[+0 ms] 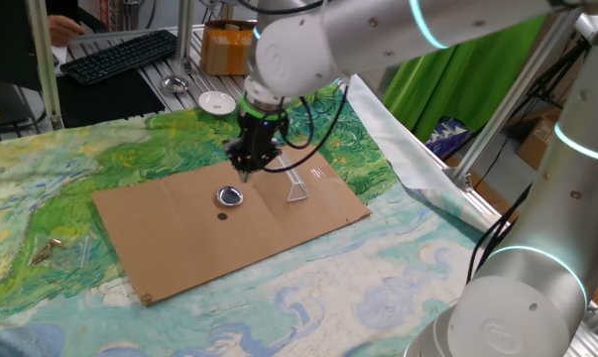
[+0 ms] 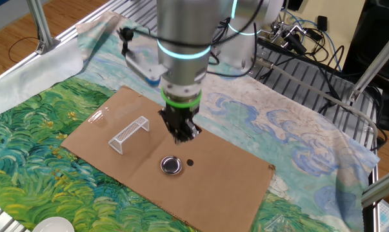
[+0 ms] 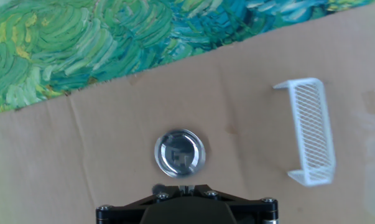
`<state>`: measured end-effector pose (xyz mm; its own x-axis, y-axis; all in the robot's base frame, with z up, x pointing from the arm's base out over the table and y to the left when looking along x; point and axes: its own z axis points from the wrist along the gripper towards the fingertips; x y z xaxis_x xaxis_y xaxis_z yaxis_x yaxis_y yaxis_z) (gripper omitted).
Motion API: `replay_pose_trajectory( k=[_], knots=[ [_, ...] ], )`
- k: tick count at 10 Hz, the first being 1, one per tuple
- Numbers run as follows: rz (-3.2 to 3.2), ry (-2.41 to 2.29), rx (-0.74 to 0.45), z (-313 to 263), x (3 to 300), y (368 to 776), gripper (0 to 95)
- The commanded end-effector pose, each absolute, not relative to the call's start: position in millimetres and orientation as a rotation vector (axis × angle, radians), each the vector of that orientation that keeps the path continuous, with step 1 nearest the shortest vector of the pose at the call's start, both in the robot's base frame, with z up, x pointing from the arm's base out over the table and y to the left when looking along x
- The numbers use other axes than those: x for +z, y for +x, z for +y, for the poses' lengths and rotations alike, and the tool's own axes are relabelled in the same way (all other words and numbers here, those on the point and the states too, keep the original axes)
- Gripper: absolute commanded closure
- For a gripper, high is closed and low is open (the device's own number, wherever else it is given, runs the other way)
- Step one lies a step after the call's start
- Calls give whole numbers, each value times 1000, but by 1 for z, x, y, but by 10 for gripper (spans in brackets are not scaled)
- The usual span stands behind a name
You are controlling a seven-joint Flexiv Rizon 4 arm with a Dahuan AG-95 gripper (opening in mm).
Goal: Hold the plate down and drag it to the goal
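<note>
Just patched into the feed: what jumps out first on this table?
The big silver arm, its black end effector hanging over a brown cardboard sheet. Just below it lies the tiny shiny metal dish, untouched. Beside it on the cardboard stands the white mesh goal frame, all on a swirly green-and-blue painted cloth.
</note>
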<state>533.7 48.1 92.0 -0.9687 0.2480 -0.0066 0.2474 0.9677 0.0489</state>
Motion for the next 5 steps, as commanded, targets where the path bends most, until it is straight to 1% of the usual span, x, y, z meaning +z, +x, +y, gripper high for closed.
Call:
replay_pose_trajectory(
  k=[1, 5],
  knots=[
    [3101, 384, 76, 48, 87, 537, 950],
    [3094, 390, 81, 48, 68, 548, 950]
  ],
)
